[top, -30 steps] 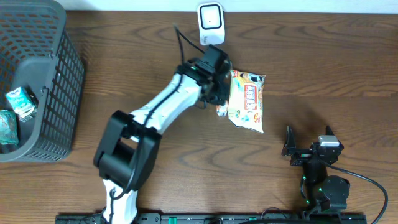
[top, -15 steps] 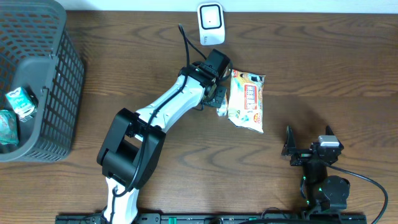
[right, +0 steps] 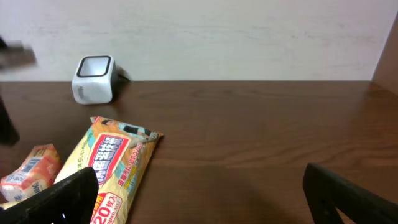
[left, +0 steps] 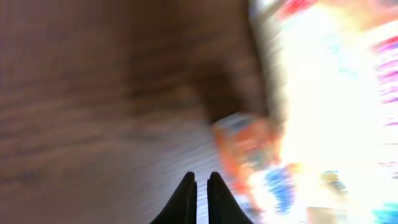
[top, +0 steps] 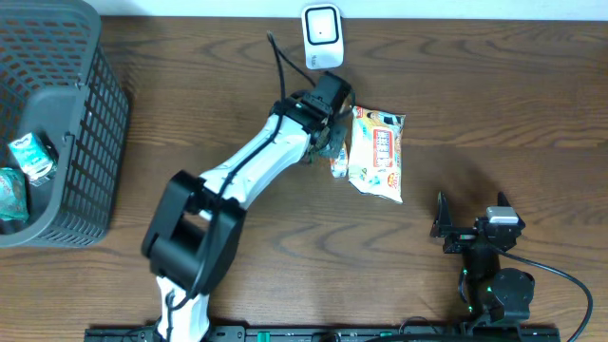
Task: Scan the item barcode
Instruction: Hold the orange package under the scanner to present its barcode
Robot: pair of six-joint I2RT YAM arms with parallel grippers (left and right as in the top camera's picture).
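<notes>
From overhead the light is even and fairly bright, the table sharp with a mild sheen; shadows beside the arm are soft; the basket leans outward at the left edge, a wide-lens stretch; the left wrist view is smeared by motion blur, the packet burnt out to white glare on the right, only the left claw fairly crisp and black; the right wrist view is clear, its wall brightly lit, the right claw's fingers dark and soft-edged.
</notes>
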